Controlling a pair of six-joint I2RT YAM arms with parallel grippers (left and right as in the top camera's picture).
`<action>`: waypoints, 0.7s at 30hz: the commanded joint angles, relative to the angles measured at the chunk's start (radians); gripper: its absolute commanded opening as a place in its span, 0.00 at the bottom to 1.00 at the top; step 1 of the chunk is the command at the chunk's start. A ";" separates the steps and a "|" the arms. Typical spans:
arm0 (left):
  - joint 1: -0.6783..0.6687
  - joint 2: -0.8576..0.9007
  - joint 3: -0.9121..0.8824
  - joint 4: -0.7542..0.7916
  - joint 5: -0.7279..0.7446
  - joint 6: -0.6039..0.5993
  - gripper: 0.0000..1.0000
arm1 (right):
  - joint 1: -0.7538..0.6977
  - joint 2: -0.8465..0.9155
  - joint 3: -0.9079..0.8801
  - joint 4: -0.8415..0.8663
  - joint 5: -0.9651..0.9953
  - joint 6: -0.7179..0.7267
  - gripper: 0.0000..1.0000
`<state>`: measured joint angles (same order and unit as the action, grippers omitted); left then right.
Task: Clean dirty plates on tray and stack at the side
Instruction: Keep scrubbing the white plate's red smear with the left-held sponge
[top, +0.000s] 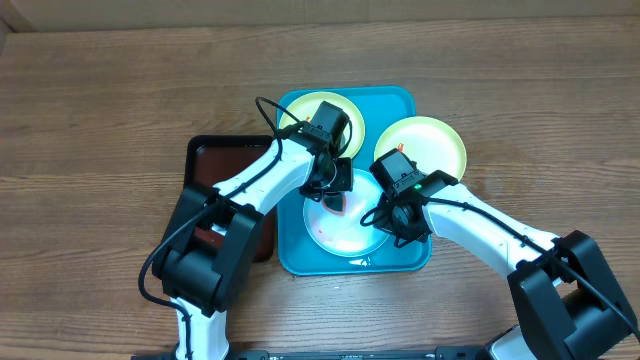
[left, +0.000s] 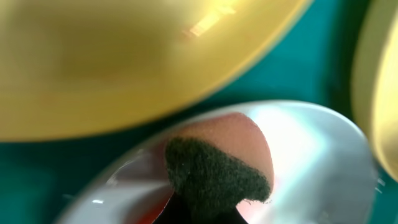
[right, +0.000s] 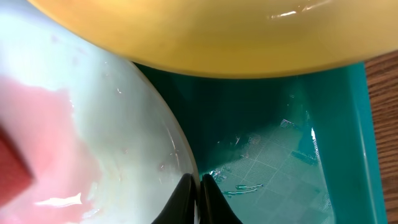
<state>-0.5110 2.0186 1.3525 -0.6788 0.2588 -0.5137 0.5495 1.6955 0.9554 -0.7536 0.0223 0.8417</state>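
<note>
The turquoise tray (top: 400, 100) holds a light-blue rimmed plate (top: 345, 235) with red smears at its front middle. One yellow-green plate (top: 305, 112) lies at the tray's back left. Another yellow-green plate (top: 435, 140) overhangs the back right edge. My left gripper (top: 335, 185) is shut on a sponge (left: 214, 174), dark scrub side out, pressed on the blue plate's (left: 311, 143) back part. My right gripper (top: 400, 215) is shut on that plate's right rim (right: 180, 155), its fingers (right: 198, 190) pinching the edge over the tray floor (right: 280, 143).
A smaller dark red-brown tray (top: 215, 160) with a black rim lies left of the turquoise tray, under my left arm. Bare wooden table (top: 90, 120) lies all around. The yellow-green plates crowd the top of both wrist views (left: 124, 56) (right: 217, 31).
</note>
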 joint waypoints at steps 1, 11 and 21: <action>-0.019 0.024 -0.014 0.004 0.134 -0.006 0.04 | -0.010 0.035 -0.024 -0.013 0.051 0.015 0.04; -0.038 0.024 -0.095 -0.082 0.132 -0.006 0.04 | -0.010 0.035 -0.024 -0.016 0.053 0.015 0.04; 0.034 0.023 -0.081 -0.242 -0.051 -0.074 0.04 | -0.010 0.035 -0.024 -0.019 0.055 0.015 0.04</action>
<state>-0.5137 2.0117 1.2976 -0.8898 0.3817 -0.5442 0.5499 1.6955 0.9554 -0.7578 0.0223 0.8413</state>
